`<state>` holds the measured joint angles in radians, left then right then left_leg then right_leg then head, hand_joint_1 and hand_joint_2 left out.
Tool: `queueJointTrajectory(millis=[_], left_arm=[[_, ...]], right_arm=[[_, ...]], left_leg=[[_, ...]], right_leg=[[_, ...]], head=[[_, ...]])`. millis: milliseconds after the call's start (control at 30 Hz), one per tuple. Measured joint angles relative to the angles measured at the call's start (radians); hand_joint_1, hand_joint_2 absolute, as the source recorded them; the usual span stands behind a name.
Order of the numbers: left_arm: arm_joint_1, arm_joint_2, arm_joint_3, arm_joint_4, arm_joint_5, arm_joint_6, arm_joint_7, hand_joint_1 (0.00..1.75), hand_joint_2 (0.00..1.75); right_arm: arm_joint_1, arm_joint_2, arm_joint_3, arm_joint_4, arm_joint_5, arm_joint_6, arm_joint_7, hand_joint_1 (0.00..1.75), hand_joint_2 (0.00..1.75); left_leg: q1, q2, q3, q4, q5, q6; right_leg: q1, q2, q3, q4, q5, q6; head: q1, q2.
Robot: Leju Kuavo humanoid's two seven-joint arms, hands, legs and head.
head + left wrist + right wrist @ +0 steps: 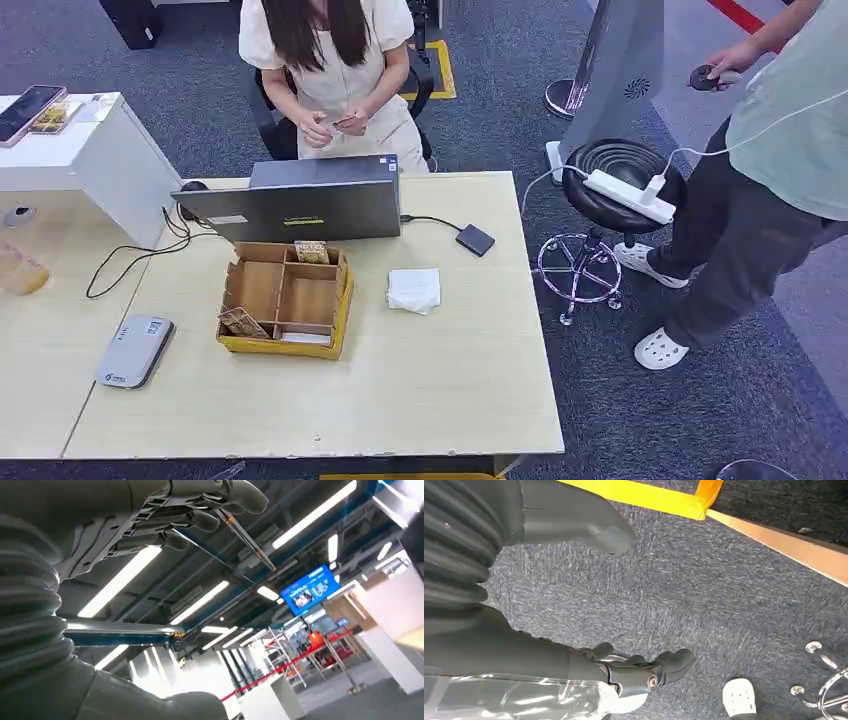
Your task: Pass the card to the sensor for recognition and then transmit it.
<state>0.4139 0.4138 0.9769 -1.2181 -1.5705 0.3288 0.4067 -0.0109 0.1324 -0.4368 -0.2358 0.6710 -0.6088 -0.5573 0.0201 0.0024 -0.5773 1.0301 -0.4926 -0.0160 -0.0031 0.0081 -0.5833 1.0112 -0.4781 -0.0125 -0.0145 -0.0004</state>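
Nearest on the pale wooden tabletop point(440, 390) lies a flat grey card reader point(134, 351) at the near left. Right of it sits a yellow cardboard organiser box point(286, 298) with cards in its near-left and far compartments. A folded white cloth point(414, 290) lies just right of the box. Behind the box stands a dark grey laptop point(300, 203), with a small black drive point(475, 240) cabled to it. Beyond the far edge, a seated person holds a thin card point(344, 121) in both hands. Raised toward the ceiling, the left hand point(165, 515) has its fingers curled, holding nothing. Hanging over grey carpet, the right hand point(639, 672) has loosely curled fingers point(676, 661) holding nothing.
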Motion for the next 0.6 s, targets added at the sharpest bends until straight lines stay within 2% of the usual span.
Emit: queueJointTrajectory(millis=[67, 167, 300, 433, 533, 600], left_arm=[[0.001, -0.019, -0.044, 0.015, 0.0, 0.024, 0.045, 0.0, 1.75], [-0.011, -0.037, -0.111, 0.058, 0.0, 0.056, 0.075, 0.0, 1.75], [-0.062, -0.052, -0.241, 0.179, 0.0, 0.106, 0.125, 0.0, 1.75], [-0.135, -0.071, -0.357, 0.32, 0.0, 0.163, 0.134, 0.0, 1.75], [-0.199, -0.1, -0.39, 0.426, 0.0, 0.193, 0.103, 0.0, 1.75], [-0.23, -0.119, -0.414, 0.495, 0.0, 0.198, 0.104, 0.0, 1.75]], right_arm=[[-0.001, 0.0, -0.005, 0.0, 0.002, 0.0, 0.0, 0.0, 1.75], [-0.002, 0.0, -0.009, 0.0, 0.003, 0.0, -0.001, 0.0, 1.75], [-0.006, 0.0, -0.016, -0.001, 0.006, 0.0, -0.001, 0.0, 1.75], [-0.009, 0.0, -0.021, -0.001, 0.016, 0.0, 0.002, 0.0, 1.75], [-0.011, 0.0, -0.024, -0.001, 0.026, 0.0, 0.006, 0.0, 1.75], [-0.012, 0.0, -0.025, -0.002, 0.033, 0.0, 0.006, 0.0, 1.75]], left_leg=[[0.0, -0.001, 0.0, 0.0, 0.0, 0.0], [0.0, -0.002, 0.002, 0.0, 0.0, 0.0], [0.0, -0.002, 0.003, 0.0, 0.001, 0.0], [0.0, -0.003, 0.003, 0.0, 0.001, 0.0], [-0.001, -0.004, 0.003, 0.0, 0.001, 0.0], [-0.001, -0.003, 0.003, 0.0, 0.001, 0.0]], right_leg=[[0.0, -0.001, 0.001, 0.0, 0.0, 0.0], [0.0, -0.002, 0.002, 0.0, 0.0, 0.0], [0.0, -0.003, 0.003, 0.0, 0.0, 0.0], [0.0, -0.004, 0.004, 0.0, 0.0, 0.0], [-0.001, -0.004, 0.005, 0.0, 0.0, 0.0], [-0.001, -0.004, 0.004, 0.0, 0.0, 0.0]], head=[[0.0, 0.0], [0.0, 0.0], [0.0, 0.0], [0.001, 0.0], [0.001, 0.0], [0.002, 0.0]])
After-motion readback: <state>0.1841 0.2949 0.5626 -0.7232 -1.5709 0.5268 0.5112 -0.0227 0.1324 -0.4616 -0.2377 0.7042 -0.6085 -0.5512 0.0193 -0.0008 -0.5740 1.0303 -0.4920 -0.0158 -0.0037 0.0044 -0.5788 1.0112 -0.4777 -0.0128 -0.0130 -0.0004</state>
